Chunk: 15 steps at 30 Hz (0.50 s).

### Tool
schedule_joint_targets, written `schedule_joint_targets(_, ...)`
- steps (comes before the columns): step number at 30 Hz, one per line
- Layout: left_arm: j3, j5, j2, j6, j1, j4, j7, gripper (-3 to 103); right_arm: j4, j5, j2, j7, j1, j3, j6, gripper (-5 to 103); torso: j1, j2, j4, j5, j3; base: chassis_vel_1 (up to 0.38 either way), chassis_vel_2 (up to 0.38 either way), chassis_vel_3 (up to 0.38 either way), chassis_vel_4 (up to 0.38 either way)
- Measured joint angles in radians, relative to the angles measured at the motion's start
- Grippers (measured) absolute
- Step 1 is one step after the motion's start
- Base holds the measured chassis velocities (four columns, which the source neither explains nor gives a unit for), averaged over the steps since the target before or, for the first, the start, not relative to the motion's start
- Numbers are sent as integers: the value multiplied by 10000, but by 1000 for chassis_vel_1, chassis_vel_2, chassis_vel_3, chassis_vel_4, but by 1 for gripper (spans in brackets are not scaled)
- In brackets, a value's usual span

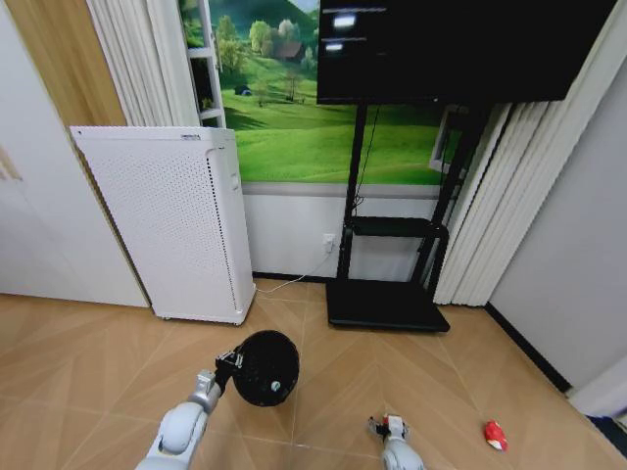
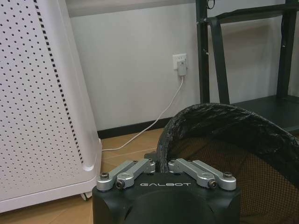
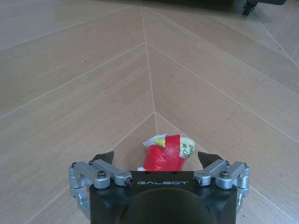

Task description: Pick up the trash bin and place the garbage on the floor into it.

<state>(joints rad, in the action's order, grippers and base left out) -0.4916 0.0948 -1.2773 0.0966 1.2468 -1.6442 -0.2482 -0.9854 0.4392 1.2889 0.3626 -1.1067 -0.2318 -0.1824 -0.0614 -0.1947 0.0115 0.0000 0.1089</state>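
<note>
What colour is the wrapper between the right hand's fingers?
The wrapper is mostly red, with some white and yellow-green; the right wrist view shows it best.

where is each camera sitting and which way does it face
Head view: high on the robot, looking forward and down at the floor; both forearms show, left tool holding the trash bin.
Left wrist view: behind the left tool, facing the wall; bin rim clamped.
Right wrist view: above the right tool, facing down at a red wrapper between its open fingers.
Shared: head and left wrist both show the bin and white appliance.
</note>
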Motion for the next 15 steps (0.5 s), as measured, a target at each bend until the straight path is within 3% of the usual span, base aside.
schedule_joint_targets(10, 32, -12, 1, -48, 42, 47, -4, 7, 611, -376, 76, -261, 176, -122, 231, 94, 0, 0, -1, 0, 0, 0, 0, 0, 0)
schedule_joint_targets(15, 44, -20, 0, -75, 54, 78, -4, 7, 707, -465, 99, -382, 202, -151, 360, 78, 0, 1, 0, 0, 0, 0, 0, 0, 0)
